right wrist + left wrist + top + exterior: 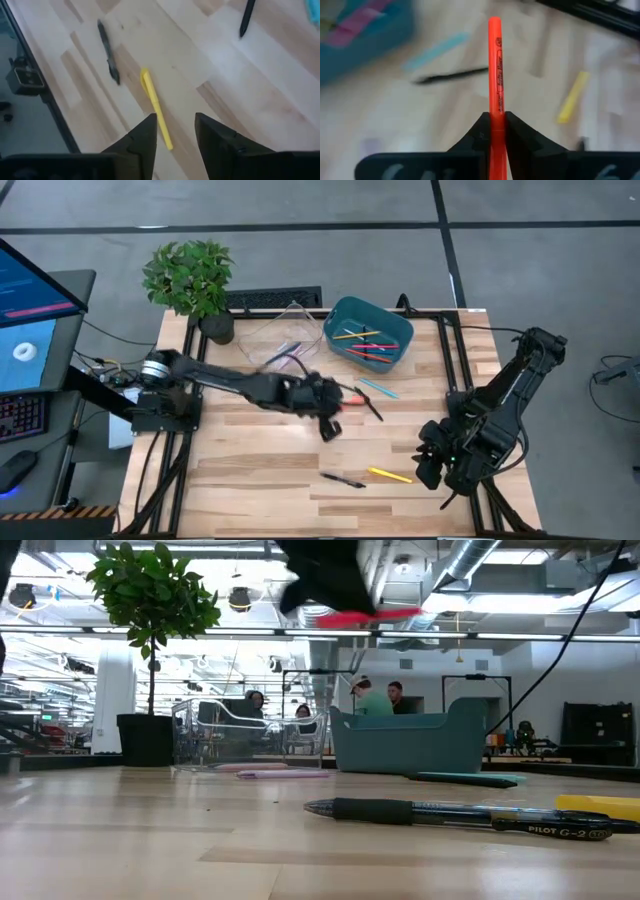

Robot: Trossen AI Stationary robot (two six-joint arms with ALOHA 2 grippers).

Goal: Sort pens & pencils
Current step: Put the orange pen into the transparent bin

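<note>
Red pen [495,75] is clamped in left claw [335,412] above surface; right claw [175,132] is parted, empty. Pen could slip & drop if grip is off-centre.

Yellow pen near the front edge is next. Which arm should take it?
Right. The right gripper is open and hangs well above the table to the right of the yellow pen, close to its own side of the table. The left gripper is mid-table, shut on a red pen.
</note>
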